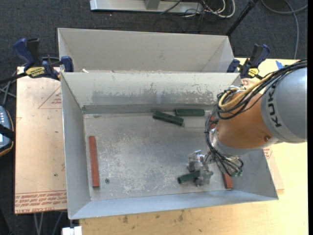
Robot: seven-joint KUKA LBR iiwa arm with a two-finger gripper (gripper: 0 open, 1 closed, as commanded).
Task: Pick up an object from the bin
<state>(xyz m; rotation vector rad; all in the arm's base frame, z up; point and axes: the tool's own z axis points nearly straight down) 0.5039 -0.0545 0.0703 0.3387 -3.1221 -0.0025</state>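
Note:
My gripper [200, 169] is low in the bin's front right part, hanging from the orange-covered wrist. Right under it, near the front wall, lies a short dark green bar [186, 179]; its left end sticks out from beneath the gripper and its right end is hidden by it. Just to the gripper's right a small red-brown stick [228, 181] rests against the right wall, its upper end covered by the arm's cables.
A long red-brown stick [93, 161] lies along the left wall. Two dark green bars [168, 117] [190, 112] rest end to end near the back wall. The arm and its cables cover the bin's right side.

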